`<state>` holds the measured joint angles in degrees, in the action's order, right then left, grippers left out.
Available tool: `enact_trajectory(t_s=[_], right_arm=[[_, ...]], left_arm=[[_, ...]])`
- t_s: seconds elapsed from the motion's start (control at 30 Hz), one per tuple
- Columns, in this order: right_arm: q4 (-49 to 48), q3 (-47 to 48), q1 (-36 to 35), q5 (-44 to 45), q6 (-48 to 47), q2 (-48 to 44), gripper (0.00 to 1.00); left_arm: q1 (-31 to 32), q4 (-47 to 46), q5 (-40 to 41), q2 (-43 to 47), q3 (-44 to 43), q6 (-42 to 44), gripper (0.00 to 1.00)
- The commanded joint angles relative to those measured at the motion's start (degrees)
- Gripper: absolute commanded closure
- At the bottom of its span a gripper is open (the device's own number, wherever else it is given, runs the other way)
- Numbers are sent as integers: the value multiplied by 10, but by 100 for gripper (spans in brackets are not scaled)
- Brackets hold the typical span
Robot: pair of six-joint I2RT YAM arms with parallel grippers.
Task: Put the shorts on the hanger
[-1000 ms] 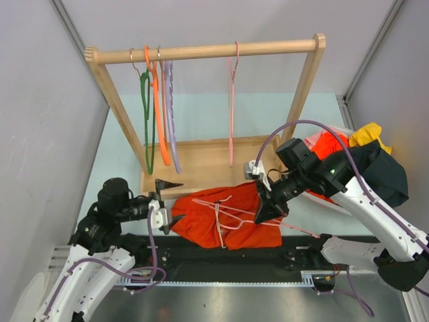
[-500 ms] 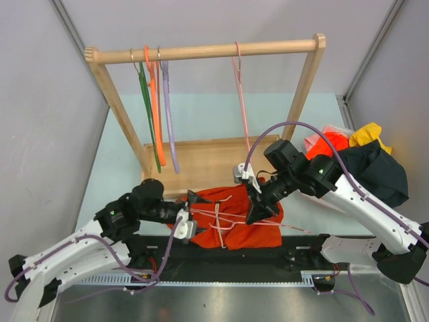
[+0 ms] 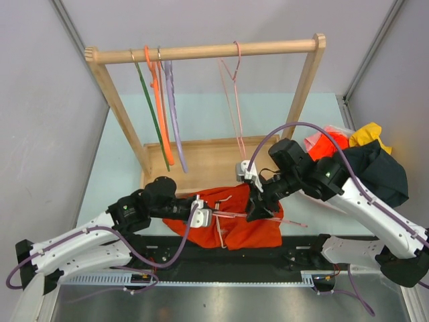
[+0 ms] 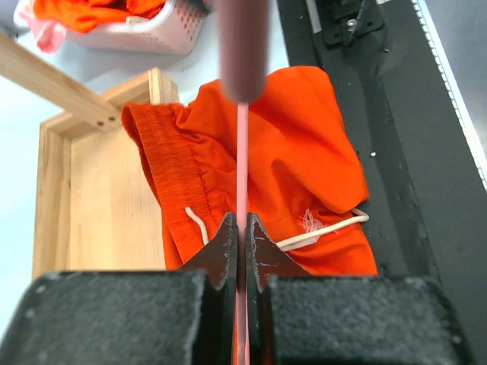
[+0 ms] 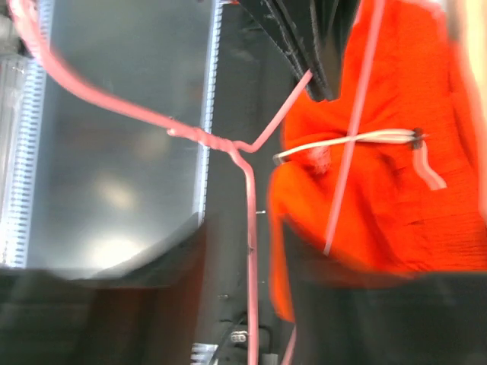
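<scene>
My left end effector [image 4: 242, 224] clamps the hanger [image 4: 242, 152] over the shorts [image 4: 304, 167], six o'clock of the rack [image 3: 201, 50]. Right end effector [image 5: 245, 251] gapes around the wire. Handover, I reckon; next needs a leg threaded.

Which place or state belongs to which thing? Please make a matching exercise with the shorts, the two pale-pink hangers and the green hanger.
Things:
1. shorts
2. pale-pink hanger over the shorts
3. other pale-pink hanger
4. green hanger

Places or states:
a. hangs alone on the right part of the rail
b. wire pinched between the left fingers
c. lies crumpled at the front edge of the wooden base
d. hangs leftmost on the rail

Pairs: 1-c, 2-b, 3-a, 4-d
</scene>
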<state>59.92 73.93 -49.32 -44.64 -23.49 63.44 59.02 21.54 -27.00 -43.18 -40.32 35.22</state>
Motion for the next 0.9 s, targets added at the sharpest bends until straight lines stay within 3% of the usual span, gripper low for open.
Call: enact_trajectory(t_s=[0.0,0.03,0.2,0.57,0.7,0.73,0.77,0.8,0.83,0.87], right_arm=[[-56,12,-4,44,-21,-28,34],[-70,12,-4,55,-23,-30,24],[-104,12,-9,72,-42,-29,19],[-135,7,-81,124,-66,4,41],[-149,-5,-98,163,-64,7,64],[-154,-6,-99,176,-65,7,82],[-154,-8,-99,180,-70,8,92],[-154,-8,-99,186,-69,6,100],[-157,-10,-98,201,-68,3,100],[-155,-10,-97,204,-69,1,100]], left_arm=[[0,-17,26,12,-16,-70,100],[-2,-16,23,13,-16,-76,100],[-10,-10,23,7,-25,-79,100],[-16,-18,15,-9,-37,-100,100],[-17,-22,14,-11,-40,-103,100],[-16,-21,13,-10,-42,-103,100],[-16,-15,13,-10,-45,-101,100],[-17,-5,9,-10,-49,-97,95],[-16,7,-9,-8,-53,-80,66],[-16,30,-21,-3,-55,-68,50]])
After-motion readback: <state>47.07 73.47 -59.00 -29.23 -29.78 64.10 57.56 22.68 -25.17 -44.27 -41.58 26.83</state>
